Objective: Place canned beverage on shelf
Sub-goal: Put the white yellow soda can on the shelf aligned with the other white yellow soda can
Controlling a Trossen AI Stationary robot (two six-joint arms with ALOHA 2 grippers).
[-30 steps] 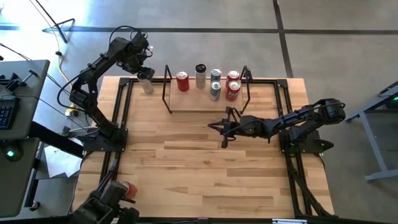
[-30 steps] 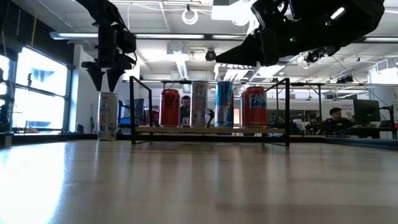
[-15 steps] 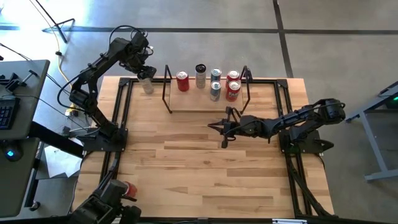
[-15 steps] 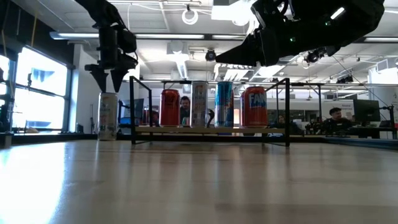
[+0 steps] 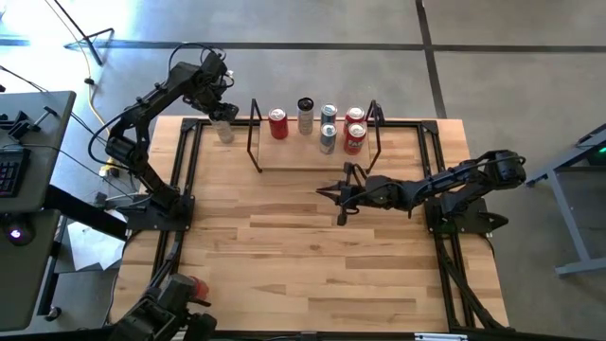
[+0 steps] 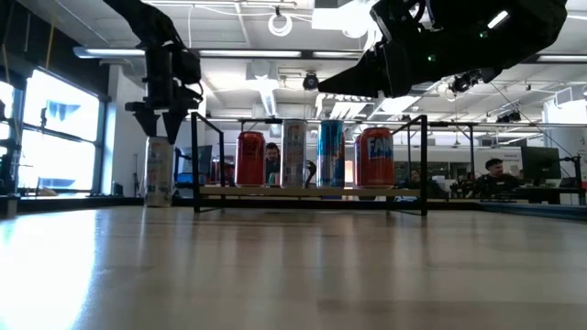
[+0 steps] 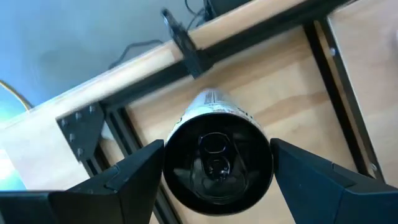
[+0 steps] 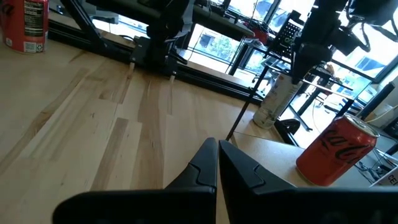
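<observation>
Overhead, a pale wooden worktop carries the shelf near its far edge, a light board between thin black rod ends. Six cans stand on the shelf: a red can at the left end, a slim silver can beside it, two more silvery ones, and a red pair at the right end. Just off the shelf's left end, on the worktop's far left corner, stands the white can. The left pincer hangs directly above it, while the right pincer hovers over the middle of the worktop, just in front of the shelf. From table height, the white can stands upright on the worktop beside the shelf, and the left pincer points straight down, its tips just reaching the can's top; the right arm fills the upper right. The left wrist camera looks down onto the can's dark lid, with one dark finger on either side, spread apart and close to the rim; whether they touch it is unclear. The right wrist camera shows the right pincer with its fingers together, pointing across bare wood toward the shelf's end, a red can and the distant white can.
</observation>
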